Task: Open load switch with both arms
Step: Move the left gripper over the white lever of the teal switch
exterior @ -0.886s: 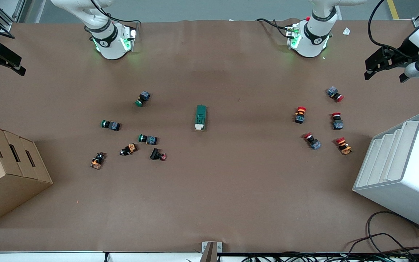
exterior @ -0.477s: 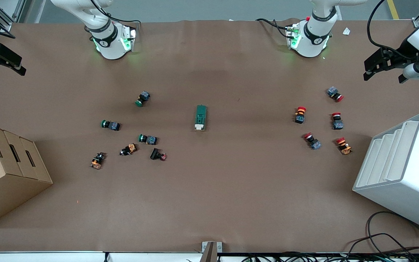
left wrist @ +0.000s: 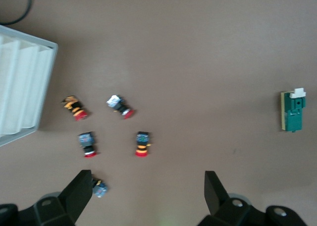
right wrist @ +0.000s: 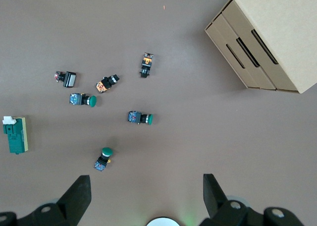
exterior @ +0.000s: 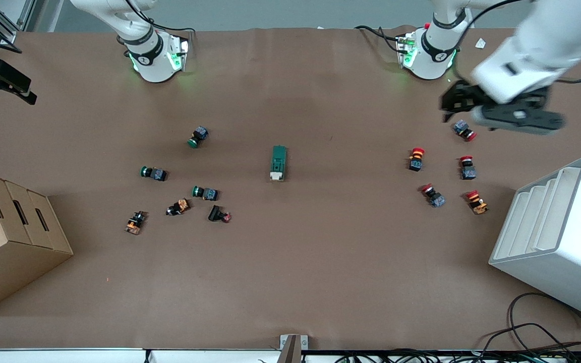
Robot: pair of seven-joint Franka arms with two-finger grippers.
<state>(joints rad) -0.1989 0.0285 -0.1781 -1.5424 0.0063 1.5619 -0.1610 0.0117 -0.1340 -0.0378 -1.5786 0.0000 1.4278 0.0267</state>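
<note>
The load switch (exterior: pixel 278 163) is a dark-green block lying flat at the middle of the table, its white toggle end nearer the front camera. It also shows in the left wrist view (left wrist: pixel 293 110) and in the right wrist view (right wrist: pixel 15 135). My left gripper (exterior: pixel 449 103) (left wrist: pixel 147 179) hangs open and empty, high over the red push-buttons (exterior: pixel 416 159) toward the left arm's end, well apart from the switch. My right gripper (exterior: pixel 27 96) (right wrist: pixel 147 181) waits open and empty, high over the table's edge at the right arm's end.
Several green and orange push-buttons (exterior: pixel 197 137) (right wrist: pixel 140 118) lie scattered toward the right arm's end. A cardboard box (exterior: pixel 8 237) (right wrist: pixel 267 37) stands at that end, a white slotted rack (exterior: pixel 558 237) (left wrist: pixel 20 87) at the left arm's end. Cables trail off the front corner.
The left arm has swung in from the table's end toward the middle, and its gripper now hangs over the red push-buttons. The right arm and the switch have not moved.
</note>
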